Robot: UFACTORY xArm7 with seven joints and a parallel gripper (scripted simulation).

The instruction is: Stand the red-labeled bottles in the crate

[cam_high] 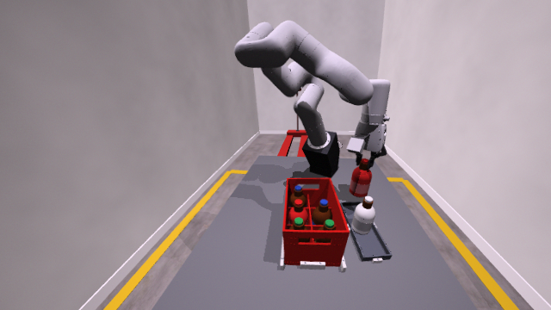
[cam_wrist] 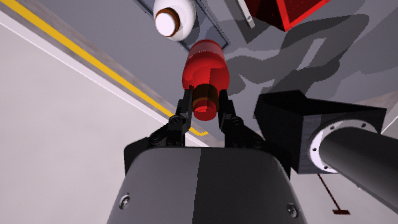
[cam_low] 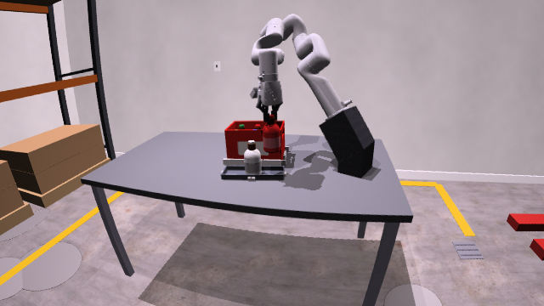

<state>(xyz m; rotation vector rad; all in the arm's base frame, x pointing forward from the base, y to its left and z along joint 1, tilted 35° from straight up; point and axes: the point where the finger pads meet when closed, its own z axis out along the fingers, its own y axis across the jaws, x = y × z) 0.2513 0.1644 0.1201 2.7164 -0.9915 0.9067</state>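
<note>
So the pincer (cam_high: 369,160) (cam_low: 270,114) (cam_wrist: 205,98) is closed partway, clamped on the neck of the red bottle (cam_high: 361,182) (cam_low: 271,138) (cam_wrist: 206,70), which hangs pretty much upright over the far end of the tray (cam_high: 376,257) (cam_low: 227,174) (cam_wrist: 226,45) in the top view. The white bottle (cam_high: 364,219) (cam_low: 252,161) (cam_wrist: 175,19) is standing on the tray. Right beside that, the red crate (cam_high: 314,250) (cam_low: 234,142) (cam_wrist: 286,20) sits on the worktop (cam_high: 232,267) (cam_low: 183,170) (cam_wrist: 150,55) with five bottle caps showing: two blue, two green, one red. Can't tell what's on the red bottle's label, sorry.
</note>
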